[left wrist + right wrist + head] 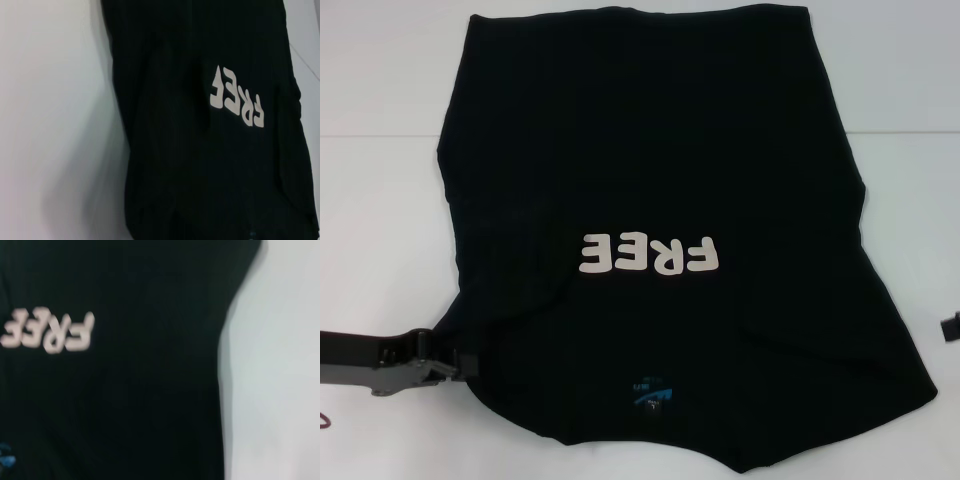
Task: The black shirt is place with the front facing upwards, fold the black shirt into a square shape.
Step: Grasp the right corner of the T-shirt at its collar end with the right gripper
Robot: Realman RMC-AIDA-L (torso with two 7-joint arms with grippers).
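Black shirt (650,150) spread flat across white counter (380,200), front up, white lettering (650,255) showing, blue neck label (652,392) nearest robot. Left gripper (460,362) at shirt's near left edge; right gripper (952,327) barely in view at right. Fingers' state: left closed, cannot tell for right.

Bright, even light; soft shadows; blurred wrist views
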